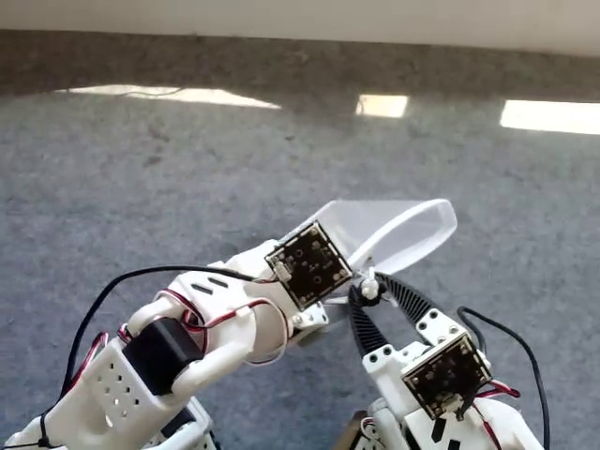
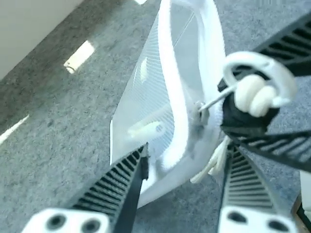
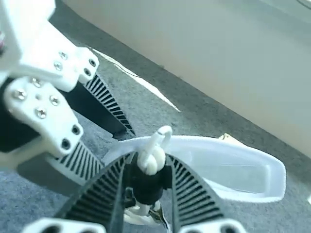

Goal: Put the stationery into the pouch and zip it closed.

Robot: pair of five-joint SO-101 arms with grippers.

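Item 1. My left gripper (image 2: 186, 158): the two black ribbed fingers are still wide apart, closing on the near end of the pouch (image 1: 398, 230), one finger at its corner and the other at the opposite edge. Loose white cord ends hang beside that second finger.

Item 2. Pouch: translucent, with a fine ribbed mesh wall and a broad white zip band. It runs outward from my left fingertips, and its far end is rounded. My left wrist view looks through the wall to a short white stick (image 2: 146, 130) lying inside, just beyond my fingertip. It also takes in the metal slider (image 2: 199, 112) on the band. The high view gives the outline, a pale flat shape tilted above the grey carpet (image 1: 141, 187). My right wrist view gives its long curved rim from the side.

Item 3. My right gripper (image 3: 149, 160): fingers pressed together on the zip pull (image 2: 255, 92). A white bead and loop stand just past the fingertips, close beside my left fingers.
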